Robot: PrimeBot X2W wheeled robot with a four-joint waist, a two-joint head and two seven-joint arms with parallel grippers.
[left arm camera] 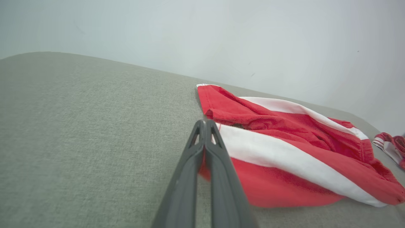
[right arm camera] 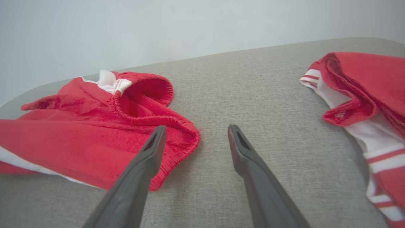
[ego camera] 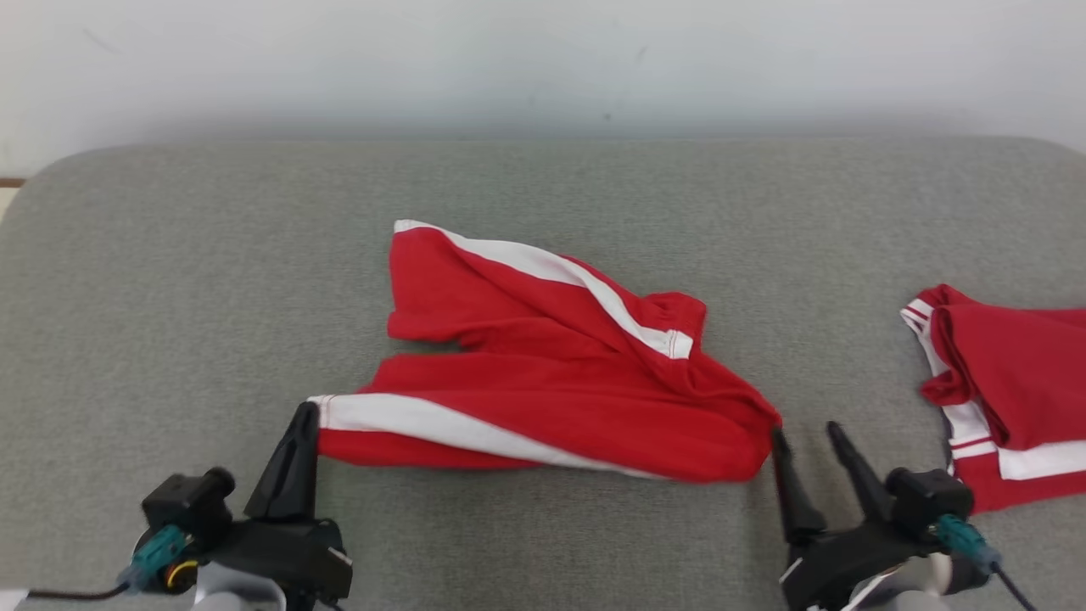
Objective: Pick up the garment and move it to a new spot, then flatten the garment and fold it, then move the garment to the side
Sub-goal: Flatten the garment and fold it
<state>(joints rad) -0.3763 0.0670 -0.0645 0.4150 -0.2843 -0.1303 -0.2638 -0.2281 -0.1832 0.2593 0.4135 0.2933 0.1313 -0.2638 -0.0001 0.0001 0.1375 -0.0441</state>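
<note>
On the left, our left gripper [ego camera: 305, 414], low over the grey cushion [ego camera: 170, 280], pinches the leg hem [ego camera: 344, 412] of the red shorts [ego camera: 543, 390]. The shorts lie across the middle, with the long axis going left to right. Our right gripper [ego camera: 806, 431] is spread just beside their waistband end [ego camera: 747, 441]. Another red garment [ego camera: 1018, 373] lies at the far right.

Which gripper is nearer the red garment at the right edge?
Right. The right gripper sits just left of that garment; the left gripper clamps the shorts, farther left.

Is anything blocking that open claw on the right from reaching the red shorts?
Nothing visible does. The open right gripper sits right at the waistband end of the red shorts, with grey padding beneath.
</note>
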